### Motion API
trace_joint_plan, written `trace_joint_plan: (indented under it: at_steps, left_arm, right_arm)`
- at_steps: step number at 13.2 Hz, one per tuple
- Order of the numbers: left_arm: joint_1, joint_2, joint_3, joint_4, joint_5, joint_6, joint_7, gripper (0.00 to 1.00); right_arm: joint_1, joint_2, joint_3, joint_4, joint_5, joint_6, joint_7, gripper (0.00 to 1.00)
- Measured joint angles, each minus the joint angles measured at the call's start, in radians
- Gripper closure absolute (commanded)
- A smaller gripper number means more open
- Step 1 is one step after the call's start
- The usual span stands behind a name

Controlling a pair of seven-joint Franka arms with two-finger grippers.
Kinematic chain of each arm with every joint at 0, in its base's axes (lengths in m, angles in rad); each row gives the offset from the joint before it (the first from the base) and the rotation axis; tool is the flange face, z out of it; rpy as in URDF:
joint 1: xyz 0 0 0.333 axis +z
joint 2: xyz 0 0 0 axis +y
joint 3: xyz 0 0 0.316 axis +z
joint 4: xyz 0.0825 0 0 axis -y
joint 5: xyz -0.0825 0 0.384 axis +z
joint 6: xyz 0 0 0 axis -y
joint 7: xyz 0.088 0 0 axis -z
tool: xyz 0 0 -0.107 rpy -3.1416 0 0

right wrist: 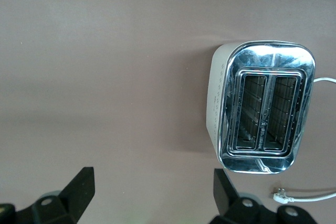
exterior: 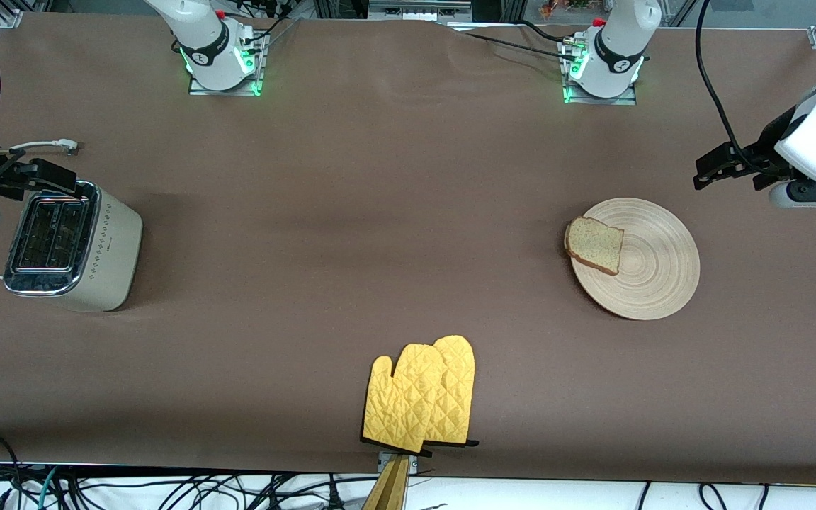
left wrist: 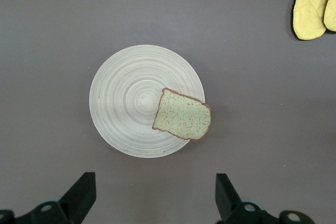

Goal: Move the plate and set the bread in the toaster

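The pale wooden plate [exterior: 652, 273] [left wrist: 126, 98] lies toward the left arm's end of the table. The bread [exterior: 595, 245] [left wrist: 182, 115] rests flat on the plate, at the rim that faces the right arm's end, and overhangs it slightly. The cream toaster [exterior: 71, 244] [right wrist: 265, 106] stands at the right arm's end, both slots empty. My left gripper [exterior: 705, 170] [left wrist: 156, 182] hangs open over bare table just off the plate's rim, holding nothing. My right gripper [exterior: 40, 173] [right wrist: 152, 178] hangs open over the table beside the toaster, holding nothing.
A pair of yellow oven mitts [exterior: 422, 397] [left wrist: 315, 3] lies near the table's edge closest to the front camera, midway along it. The toaster's white cord and plug [exterior: 61, 145] [right wrist: 283, 196] trail on the table by the toaster.
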Motion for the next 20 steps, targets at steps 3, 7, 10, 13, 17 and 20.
trace_joint_plan:
  at_steps: [3, 7, 10, 13, 17, 20]
  left_arm:
    - [0.028, 0.0, 0.006, -0.062, 0.001, 0.064, 0.0, 0.0]
    - [0.057, -0.001, 0.063, -0.228, 0.013, 0.216, 0.001, 0.0]
    - [0.061, -0.001, 0.071, -0.324, 0.015, 0.307, 0.002, 0.0]
    - [0.109, 0.019, 0.071, -0.347, 0.015, 0.324, 0.121, 0.0]
    - [0.297, 0.199, 0.074, -0.344, -0.125, 0.424, 0.423, 0.0]
    - [0.446, 0.354, 0.059, -0.302, -0.27, 0.444, 0.697, 0.0]
  right_arm:
    - [0.0, 0.0, 0.0, 0.0, 0.0, 0.0, 0.0, 0.0]
    - [0.0, 0.0, 0.0, 0.0, 0.0, 0.0, 0.0, 0.0]
    - [0.0, 0.0, 0.0, 0.0, 0.0, 0.0, 0.0, 0.0]
    - [0.0, 0.0, 0.0, 0.0, 0.0, 0.0, 0.0, 0.0]
    - [-0.001, 0.0, -0.001, 0.0, 0.0, -0.001, 0.0, 0.0]
    - [-0.001, 0.0, -0.001, 0.0, 0.0, -0.001, 0.0, 0.0]
